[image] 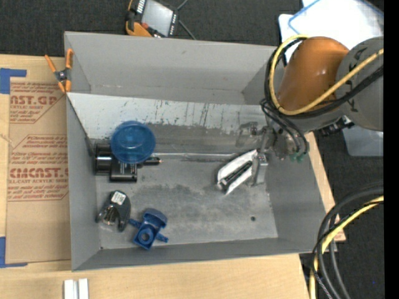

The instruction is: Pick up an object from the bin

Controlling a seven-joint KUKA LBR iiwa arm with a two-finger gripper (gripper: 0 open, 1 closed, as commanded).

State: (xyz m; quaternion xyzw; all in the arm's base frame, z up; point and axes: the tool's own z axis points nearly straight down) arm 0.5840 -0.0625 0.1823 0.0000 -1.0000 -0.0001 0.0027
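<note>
The gripper (259, 166) is sitting right beside the long white-and-black plastic thing (234, 173), which is lying on its side away from the arm, and I cannot tell if it is spread or pinching, so I think it should be squeezing the middle and lifting straight up.

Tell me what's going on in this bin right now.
The robot arm reaches in from the right. Its hand is low over the right part of the grey bin, right against a white and black oblong thing. Whether it has hold of it can't be told. On the left lie a blue round lid on a black block, a small dark grey item and a blue plastic piece, all untouched.
</note>
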